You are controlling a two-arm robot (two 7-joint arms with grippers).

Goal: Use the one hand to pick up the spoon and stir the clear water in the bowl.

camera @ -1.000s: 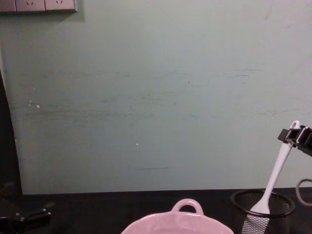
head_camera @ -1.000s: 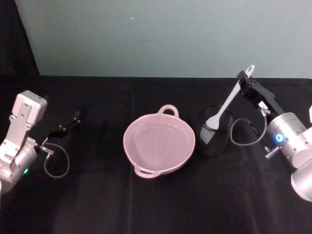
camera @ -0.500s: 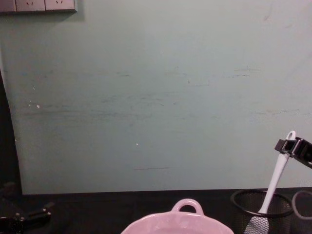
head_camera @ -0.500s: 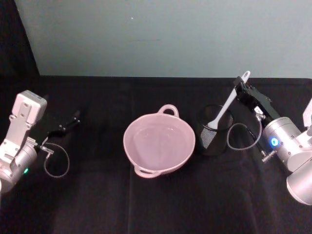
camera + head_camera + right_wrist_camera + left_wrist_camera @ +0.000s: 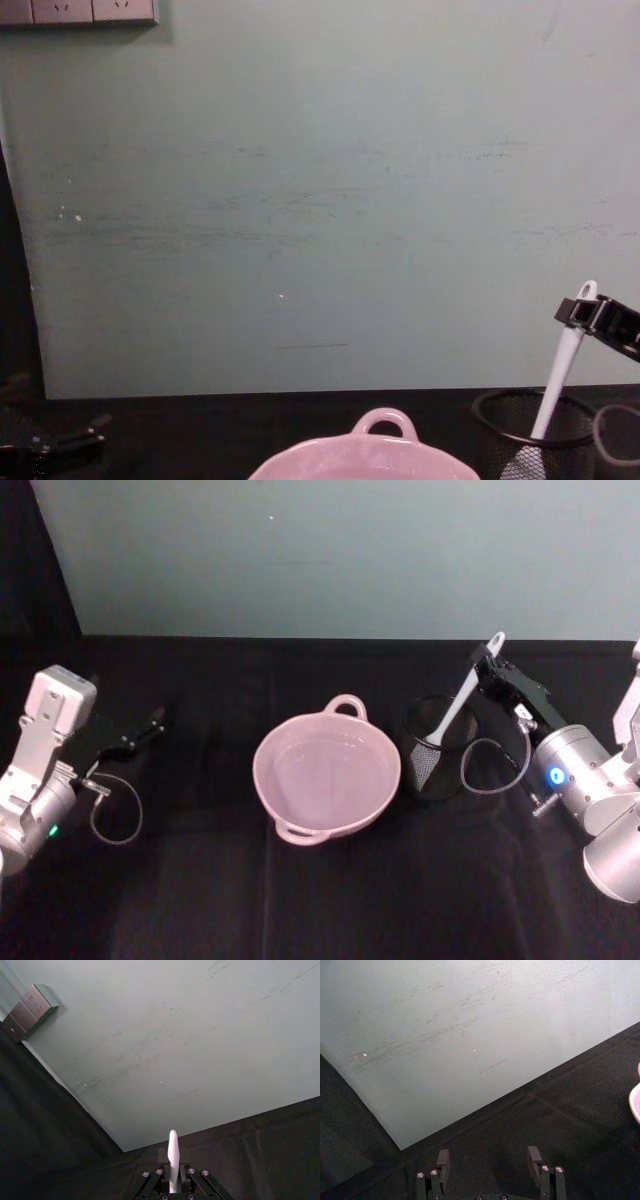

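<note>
Head view: the right pincer (image 5: pixel 487 664) is clamped on the spoon (image 5: pixel 462 696) handle, its head down in the mesh cup (image 5: pixel 437 755) beside the bowl (image 5: pixel 327 773). Left pincer (image 5: pixel 152 724) parked, fingers apart, at the desk (image 5: pixel 320 900) edge.

Chest view: the spoon (image 5: pixel 558 378) stands tilted in the cup (image 5: pixel 535 430), open room above the bowl (image 5: pixel 365 455).

Right wrist view: jaws pinch the handle (image 5: pixel 172 1160).

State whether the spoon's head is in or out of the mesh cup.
In: the spoon leans with its head inside the mesh cup, handle top pinched by the right end effector.
</note>
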